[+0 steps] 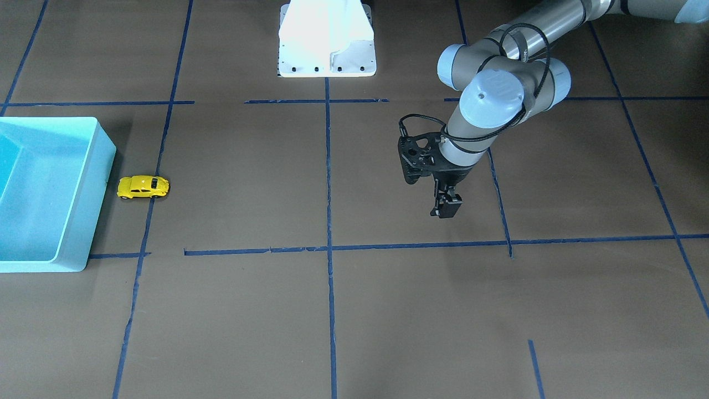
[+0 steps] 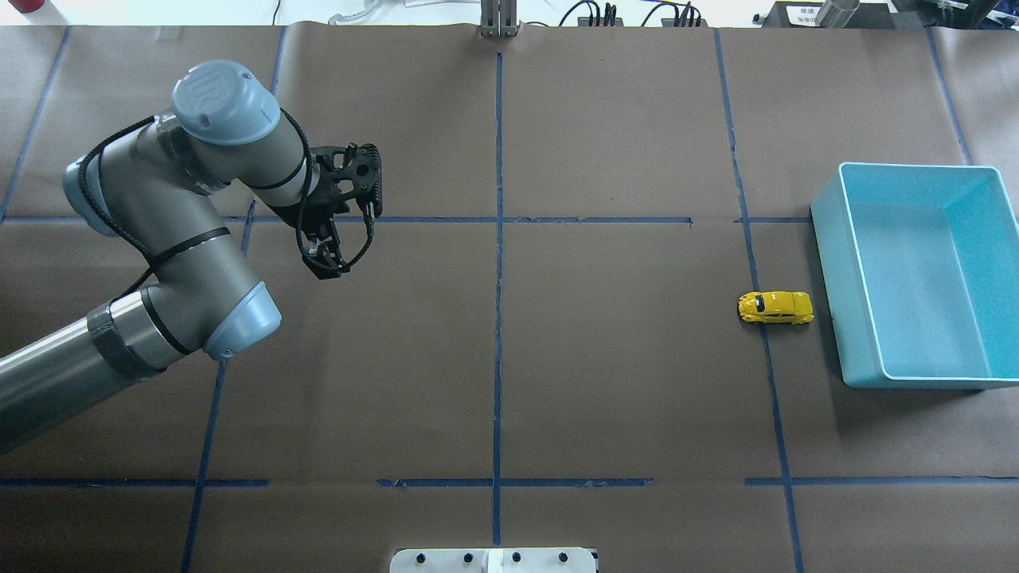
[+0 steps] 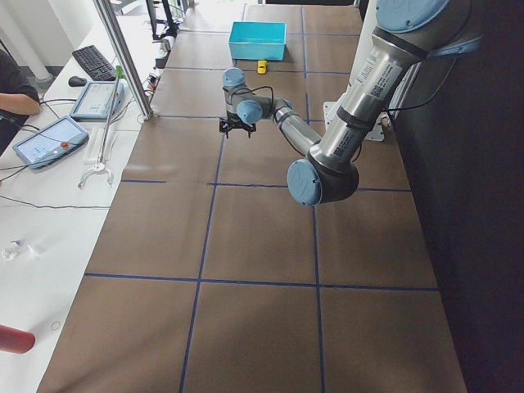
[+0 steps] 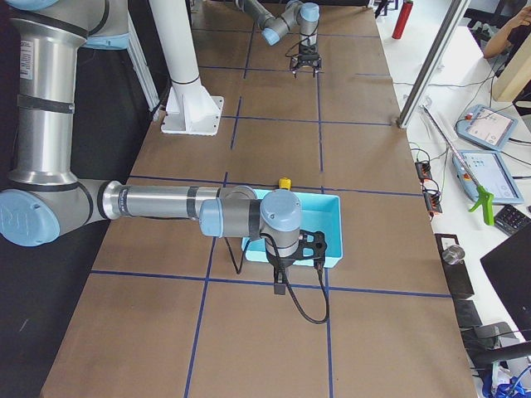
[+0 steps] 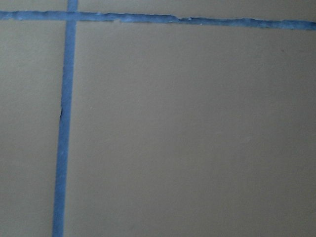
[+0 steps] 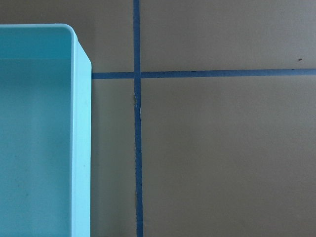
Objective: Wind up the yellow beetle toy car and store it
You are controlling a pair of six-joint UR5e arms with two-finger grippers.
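The yellow beetle toy car (image 1: pixel 143 187) stands on its wheels on the brown table, close beside the light blue bin (image 1: pixel 105 149). It also shows in the overhead view (image 2: pixel 776 307), just left of the bin's wall (image 2: pixel 830 278). My left gripper (image 1: pixel 446 208) hangs over the table far from the car, fingers open and empty; it also shows in the overhead view (image 2: pixel 325 263). My right gripper (image 4: pixel 278 286) shows only in the exterior right view, by the bin's near side, and it is open. The right wrist view shows the bin's wall (image 6: pixel 81 148) and no car.
Blue tape lines (image 2: pixel 498 278) divide the brown table into squares. The white robot base (image 1: pixel 327 39) stands at the table's middle edge. The bin's inside looks empty. Operators' desks with tablets (image 3: pixel 49 135) lie beyond the far edge.
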